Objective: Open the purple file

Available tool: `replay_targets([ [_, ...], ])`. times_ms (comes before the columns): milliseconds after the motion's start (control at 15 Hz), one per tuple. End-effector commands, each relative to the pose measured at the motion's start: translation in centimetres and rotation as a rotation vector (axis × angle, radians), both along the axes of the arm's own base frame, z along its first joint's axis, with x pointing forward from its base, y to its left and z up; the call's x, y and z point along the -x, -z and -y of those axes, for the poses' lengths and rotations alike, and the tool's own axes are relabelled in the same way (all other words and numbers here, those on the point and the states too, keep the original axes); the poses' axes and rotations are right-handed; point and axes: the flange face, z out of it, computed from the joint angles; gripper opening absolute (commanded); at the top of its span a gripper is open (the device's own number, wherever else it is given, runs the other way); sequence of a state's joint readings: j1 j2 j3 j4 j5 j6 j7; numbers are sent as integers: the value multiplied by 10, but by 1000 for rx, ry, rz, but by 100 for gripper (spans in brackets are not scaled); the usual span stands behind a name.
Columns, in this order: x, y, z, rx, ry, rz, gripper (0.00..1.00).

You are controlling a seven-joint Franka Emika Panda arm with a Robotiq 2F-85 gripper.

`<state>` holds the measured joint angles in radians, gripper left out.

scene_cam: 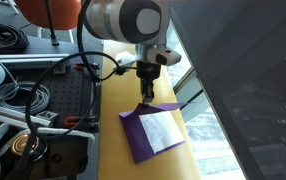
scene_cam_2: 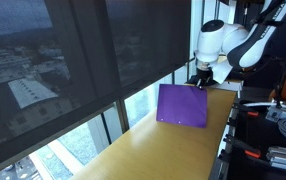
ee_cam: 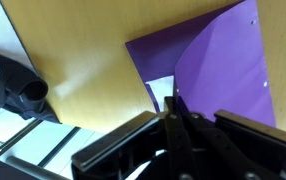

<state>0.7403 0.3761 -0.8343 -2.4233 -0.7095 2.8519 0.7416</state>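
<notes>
The purple file (scene_cam: 139,136) lies on the yellow tabletop strip (scene_cam: 118,100). Its cover is lifted, and white paper (scene_cam: 161,128) shows inside. In an exterior view the raised cover (scene_cam_2: 181,105) stands almost upright as a purple square. My gripper (scene_cam: 146,95) is above the file's far edge and shut on the cover's edge. In the wrist view the fingers (ee_cam: 173,108) are pinched together on the purple cover (ee_cam: 223,60), with white paper (ee_cam: 163,92) just beside them. The gripper also shows in an exterior view (scene_cam_2: 200,82) behind the cover.
A window with dark mesh blinds (scene_cam_2: 73,60) runs along one side of the yellow strip. On the other side a black perforated bench (scene_cam: 68,100) holds cables and gear (scene_cam: 23,100). More equipment (scene_cam_2: 273,120) stands beside the table.
</notes>
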Motion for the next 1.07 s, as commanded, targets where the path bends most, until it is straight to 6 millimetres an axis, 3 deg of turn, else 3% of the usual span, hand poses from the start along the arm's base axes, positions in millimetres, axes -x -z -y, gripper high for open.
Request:
replay_targets([
  [0,10,-9,-9,41,8,25,0],
  [133,13,-7,-21,49,2,43,0],
  [667,19,-10,-104,31,-45,146,0],
  [1000,25,-10,-136,0,-54,168,0],
])
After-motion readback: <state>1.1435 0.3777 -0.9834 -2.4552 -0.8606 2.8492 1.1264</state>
